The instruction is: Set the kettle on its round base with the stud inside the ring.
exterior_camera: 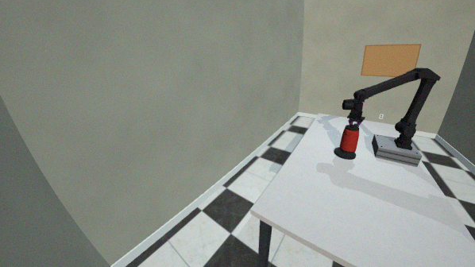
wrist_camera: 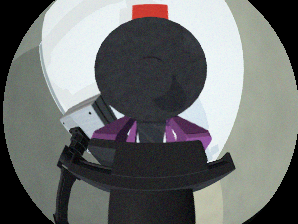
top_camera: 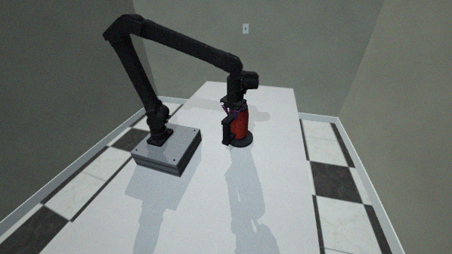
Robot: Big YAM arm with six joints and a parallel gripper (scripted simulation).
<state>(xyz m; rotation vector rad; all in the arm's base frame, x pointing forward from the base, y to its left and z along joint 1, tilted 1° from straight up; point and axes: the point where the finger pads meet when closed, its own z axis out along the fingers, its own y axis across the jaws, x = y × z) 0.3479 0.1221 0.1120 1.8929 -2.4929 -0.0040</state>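
We count one red kettle (top_camera: 240, 124), with one black handle bar (top_camera: 226, 131) down its side and one black lid (wrist_camera: 149, 64) filling the wrist view. Under it there is one round black base (top_camera: 245, 141). One black arm (top_camera: 181, 43) reaches over it, carrying one gripper (top_camera: 233, 113) with two purple fingers, closed on the handle bar of the kettle. The arm rises from one grey mounting block (top_camera: 166, 150). All of this sits on one white counter (top_camera: 227, 205), of which we can see one dark leg (exterior_camera: 264, 240). On the walls we count one orange panel (exterior_camera: 391, 59) and one small white outlet plate (top_camera: 246, 28).
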